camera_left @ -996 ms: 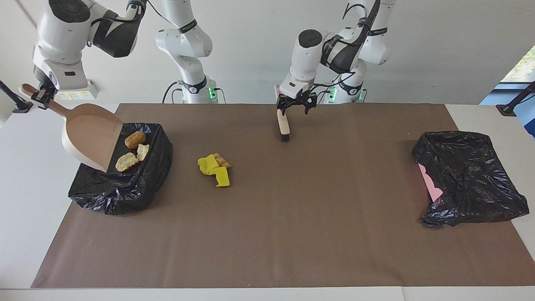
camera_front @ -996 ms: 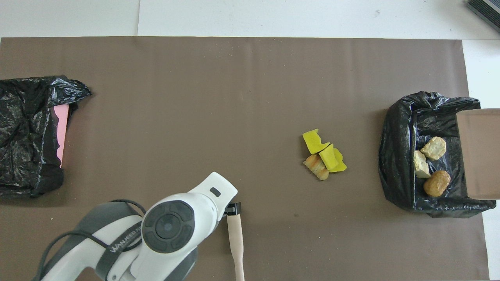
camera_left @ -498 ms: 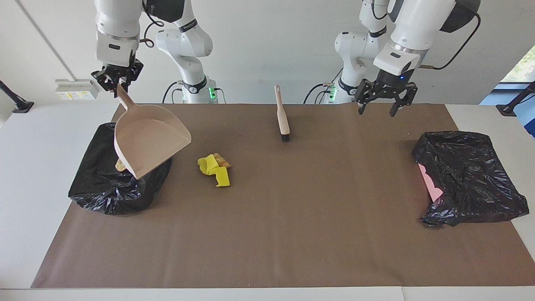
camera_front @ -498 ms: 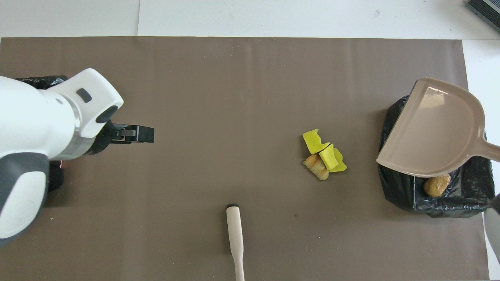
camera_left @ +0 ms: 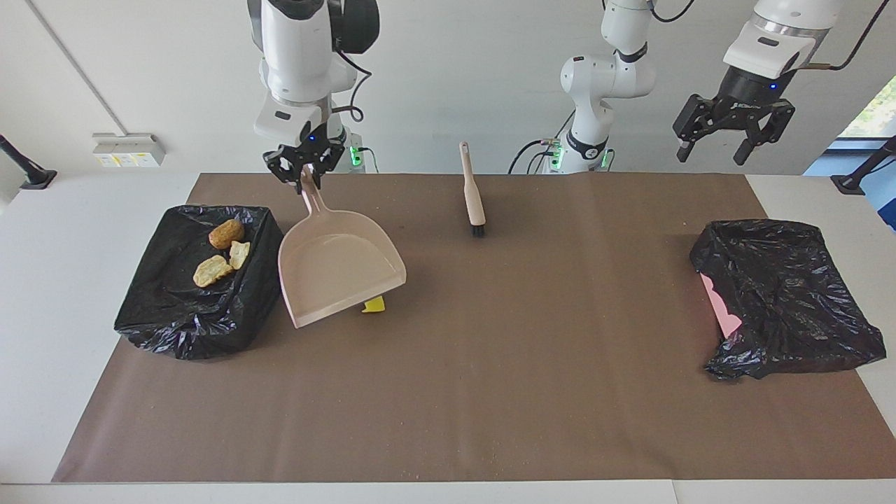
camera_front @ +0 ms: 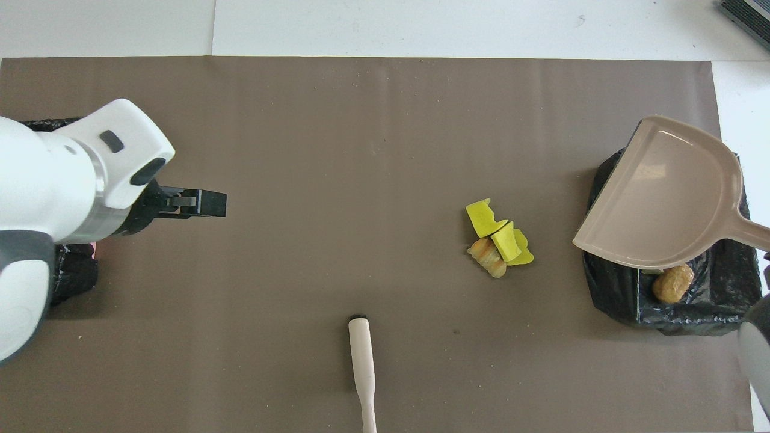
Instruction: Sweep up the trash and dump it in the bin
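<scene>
Facing view: right gripper point(camera_left: 305, 168) pinching dustpan point(camera_left: 341, 269) handle over yellow trash point(camera_left: 374, 304); left gripper point(camera_left: 733, 130) spread.

Light: bright, even, daylight-like
Shadows: soft, faint
Glare: sheen on black bin bags point(camera_left: 784, 294)
Focus: sharp, no blur

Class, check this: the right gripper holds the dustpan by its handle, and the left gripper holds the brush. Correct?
Not quite. The right gripper does hold the dustpan by its handle, but the left gripper is open and empty; the brush lies on the table, as the facing view shows.
</scene>
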